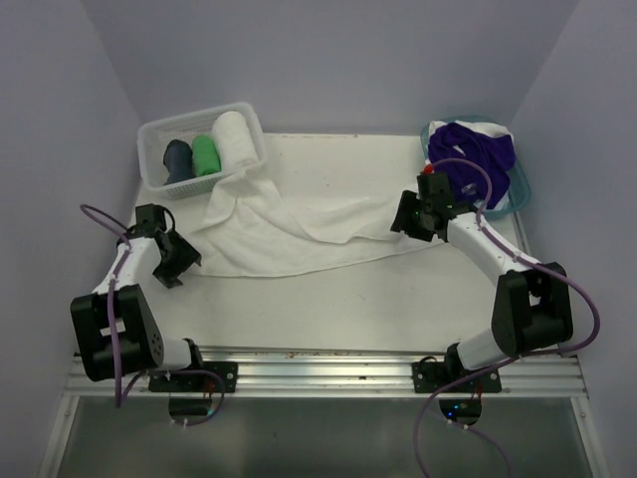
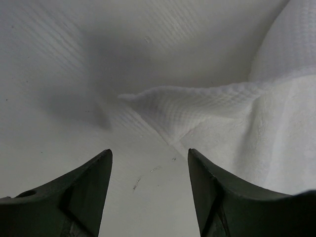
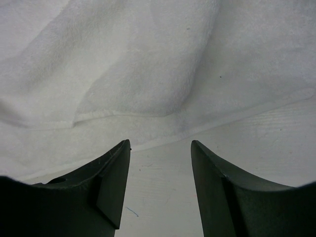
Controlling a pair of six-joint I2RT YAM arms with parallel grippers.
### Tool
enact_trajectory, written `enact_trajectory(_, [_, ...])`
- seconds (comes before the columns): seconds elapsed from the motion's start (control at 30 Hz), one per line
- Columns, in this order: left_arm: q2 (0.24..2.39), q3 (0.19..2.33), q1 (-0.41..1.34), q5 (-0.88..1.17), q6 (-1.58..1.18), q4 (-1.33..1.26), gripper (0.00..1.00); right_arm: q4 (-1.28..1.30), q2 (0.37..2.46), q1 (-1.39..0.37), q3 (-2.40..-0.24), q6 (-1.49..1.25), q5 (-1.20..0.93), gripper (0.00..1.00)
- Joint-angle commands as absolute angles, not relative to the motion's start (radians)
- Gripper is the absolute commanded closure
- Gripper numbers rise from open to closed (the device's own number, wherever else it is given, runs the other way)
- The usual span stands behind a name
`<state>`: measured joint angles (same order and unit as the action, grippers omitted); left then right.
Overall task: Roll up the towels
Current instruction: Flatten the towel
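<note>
1. a large white towel (image 1: 299, 224) lay spread and rumpled across the table (image 1: 338, 309), with its far left corner up against the basket (image 1: 257, 134).
2. the left gripper (image 1: 177, 261) sat low at the towel's near left edge, its jaws apart and holding nothing. in its wrist view only bare table showed between the fingers. a pointed fold of the towel lay just ahead, its edge running down toward the finger on the right of that view.
3. the right gripper (image 1: 418, 214) was at the towel's right end, its jaws likewise apart and empty. the towel's hem lay just beyond the fingertips, not between them.
4. in the basket a navy roll (image 1: 178, 159), a green roll (image 1: 206, 154) and a white roll (image 1: 233, 139) sat side by side.
5. a purple towel (image 1: 478, 149) lay heaped in the blue tub (image 1: 522, 184) at the far right corner.
</note>
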<state>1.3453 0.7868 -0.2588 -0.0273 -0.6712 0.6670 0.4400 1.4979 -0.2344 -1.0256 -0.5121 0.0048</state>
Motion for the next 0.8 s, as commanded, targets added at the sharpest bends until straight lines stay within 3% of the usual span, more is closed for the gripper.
enact_trajectory(0.0, [1.382,0.807,-0.265,-0.032,-0.681,0.551,0.34,0.43,1.468,-0.23,-1.019,-0.5,-0.023,0.44])
enact_trajectory(0.23, [1.491,0.812,-0.264,-0.083,-0.69,0.463,0.38,0.425,1.477,-0.232,-1.008,-0.499,-0.021,0.44])
enact_trajectory(0.43, [1.6,0.842,-0.265,-0.107,-0.701,0.423,0.5,0.425,1.483,-0.232,-1.005,-0.499,-0.017,0.44])
enact_trajectory(0.53, [1.612,0.847,-0.265,-0.118,-0.704,0.426,0.63,0.429,1.473,-0.23,-0.999,-0.499,-0.005,0.44])
enact_trajectory(0.67, [1.62,0.853,-0.265,-0.114,-0.709,0.433,0.95,0.437,1.467,-0.23,-0.996,-0.497,-0.003,0.44])
enact_trajectory(0.7, [1.621,0.856,-0.264,-0.11,-0.709,0.434,1.0,0.439,1.465,-0.232,-0.996,-0.497,-0.003,0.44])
enact_trajectory(0.77, [1.62,0.864,-0.264,-0.106,-0.71,0.44,1.0,0.445,1.462,-0.232,-0.996,-0.495,-0.003,0.44])
